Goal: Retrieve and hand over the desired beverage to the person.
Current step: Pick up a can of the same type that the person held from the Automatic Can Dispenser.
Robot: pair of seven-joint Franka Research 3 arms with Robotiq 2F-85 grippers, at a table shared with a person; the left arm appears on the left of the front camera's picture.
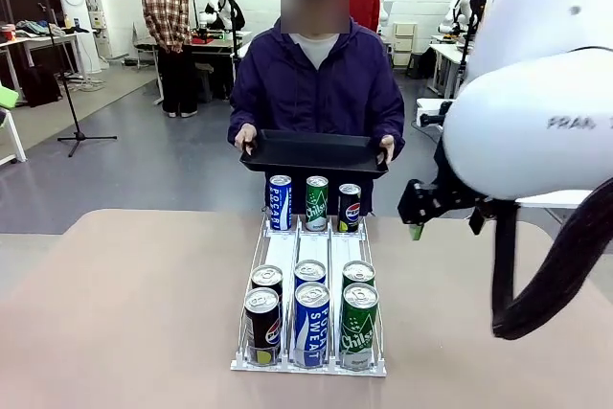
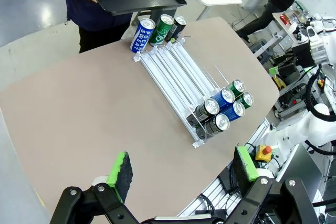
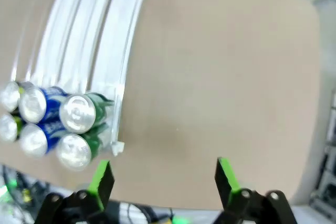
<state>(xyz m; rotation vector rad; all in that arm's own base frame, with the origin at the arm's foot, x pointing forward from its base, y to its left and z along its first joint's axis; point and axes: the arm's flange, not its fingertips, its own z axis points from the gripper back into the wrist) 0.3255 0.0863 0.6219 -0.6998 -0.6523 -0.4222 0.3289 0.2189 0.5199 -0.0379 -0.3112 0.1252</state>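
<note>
Right wrist view placed the upright green and blue aluminium cans (image 3: pixel 77 114) upper left of the right gripper (image 3: pixel 163 177), jaws apart; the left gripper (image 2: pixel 182 167), also apart, sat farther off.

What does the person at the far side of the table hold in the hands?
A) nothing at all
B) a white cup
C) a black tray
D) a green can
C: the person grips a black tray by its two ends, one hand at each end.
</note>
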